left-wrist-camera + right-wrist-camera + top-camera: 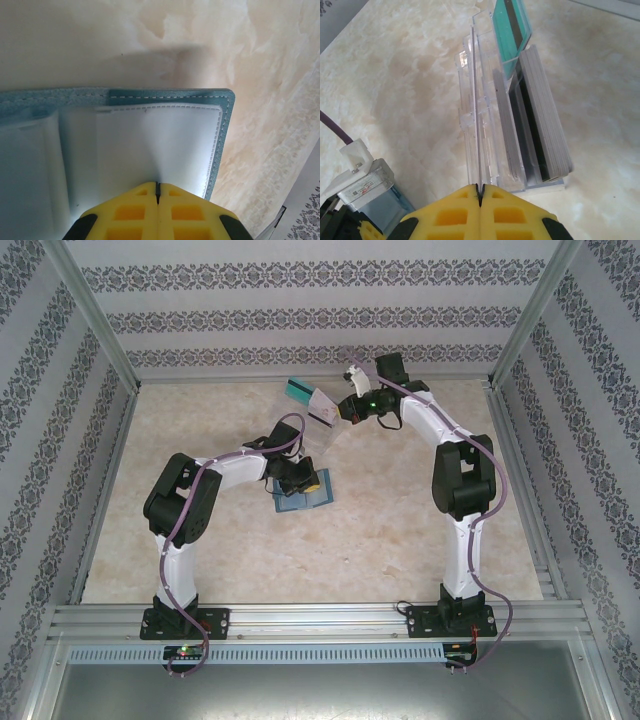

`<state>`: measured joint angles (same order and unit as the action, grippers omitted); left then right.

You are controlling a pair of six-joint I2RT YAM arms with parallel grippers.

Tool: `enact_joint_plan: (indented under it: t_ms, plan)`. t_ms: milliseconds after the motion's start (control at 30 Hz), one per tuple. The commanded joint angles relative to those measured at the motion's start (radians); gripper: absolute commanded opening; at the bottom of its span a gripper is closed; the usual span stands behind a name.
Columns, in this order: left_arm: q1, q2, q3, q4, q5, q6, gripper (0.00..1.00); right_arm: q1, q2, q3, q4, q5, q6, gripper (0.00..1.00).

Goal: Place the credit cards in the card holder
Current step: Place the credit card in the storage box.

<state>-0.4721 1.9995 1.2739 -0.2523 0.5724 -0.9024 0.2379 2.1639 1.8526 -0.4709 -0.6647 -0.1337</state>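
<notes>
The teal-blue card holder (pixel 312 502) lies open on the table in the middle. In the left wrist view its teal edge (pixel 170 94) frames a pale grey inner pocket (pixel 165 145). My left gripper (pixel 157 186) points down onto that pocket, its jaws shut on a pinch of the pocket layer. Further back stands a clear plastic tray (pixel 470 100) holding stacks of pale credit cards (pixel 545 130) and an upright teal-green card (pixel 509 30). My right gripper (pixel 479 189) is shut on a thin card, seen edge-on. From above, the right gripper (pixel 342 410) sits beside the tray (pixel 320 403).
The marble tabletop (pixel 400 530) has free room to the left, front and right. Metal frame rails (pixel 110 440) and patterned walls close it in. A grey joint block with a purple cable (pixel 360 185) lies close to the left of my right fingers.
</notes>
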Motion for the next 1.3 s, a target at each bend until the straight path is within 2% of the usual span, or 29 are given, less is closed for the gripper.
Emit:
enact_joint_plan:
  t_ms: [0, 167, 433, 633, 767, 1133, 1267]
  plan:
    - [-0.011, 0.016, 0.026, -0.034, 0.0, 0.02, 0.0, 0.006, -0.006, 0.044, -0.018, 0.038, -0.018, 0.0]
    - [-0.012, 0.016, 0.019, -0.033, -0.001, 0.021, 0.0, 0.027, 0.021, 0.061, -0.08, 0.116, -0.081, 0.0]
    - [-0.012, 0.015, 0.016, -0.03, -0.002, 0.018, 0.0, 0.038, 0.042, 0.058, -0.086, 0.148, -0.09, 0.01]
    - [-0.012, 0.015, 0.013, -0.031, 0.0, 0.019, 0.0, 0.067, 0.056, 0.068, -0.083, 0.298, -0.132, 0.03]
    - [-0.011, 0.013, 0.013, -0.029, 0.001, 0.017, 0.01, 0.088, 0.075, 0.077, -0.076, 0.352, -0.151, 0.03]
    - [-0.012, 0.008, 0.005, -0.027, 0.0, 0.02, 0.01, 0.094, 0.07, 0.082, -0.042, 0.364, -0.135, 0.08]
    - [-0.012, 0.008, 0.004, -0.025, 0.001, 0.018, 0.01, 0.092, 0.064, 0.075, -0.043, 0.372, -0.135, 0.15]
